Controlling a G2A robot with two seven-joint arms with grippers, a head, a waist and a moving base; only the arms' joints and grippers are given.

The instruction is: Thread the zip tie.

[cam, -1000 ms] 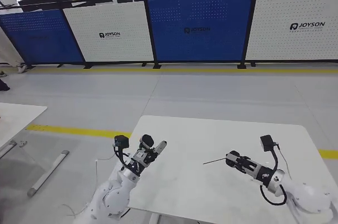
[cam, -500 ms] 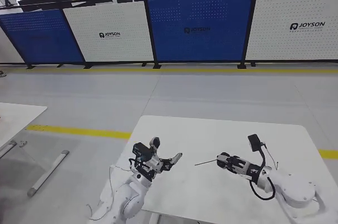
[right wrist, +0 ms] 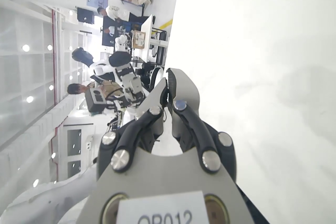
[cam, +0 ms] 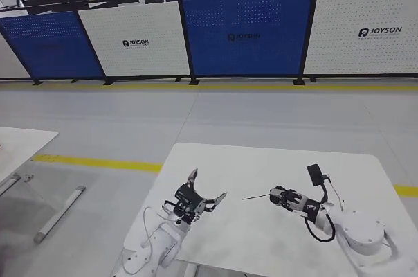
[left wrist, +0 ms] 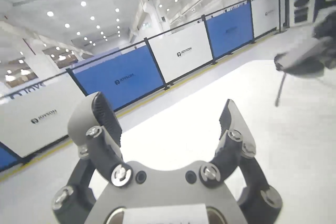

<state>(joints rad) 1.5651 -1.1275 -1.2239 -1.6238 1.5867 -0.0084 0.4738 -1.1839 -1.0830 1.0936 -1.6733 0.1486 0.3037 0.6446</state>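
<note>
A thin black zip tie [cam: 256,198] sticks out sideways above the white table [cam: 264,163], and my right gripper [cam: 274,196] is shut on one end of it. Its free tip points at my left gripper [cam: 207,188], which stands open a short way off with nothing between its fingers. In the left wrist view the open left gripper [left wrist: 168,114] faces the zip tie [left wrist: 280,89] hanging from the right gripper [left wrist: 296,62]. The right wrist view has the right gripper [right wrist: 168,78] with its jaws pressed together over the table edge.
The tabletop around both arms is bare white. Another white table [cam: 15,149] stands off to the left across a gap of floor. A fence of blue and white panels [cam: 243,38] runs along the back, behind a yellow floor line.
My left gripper has swung in over the table toward the zip tie's tip. The right gripper has shifted slightly left with the tie.
</note>
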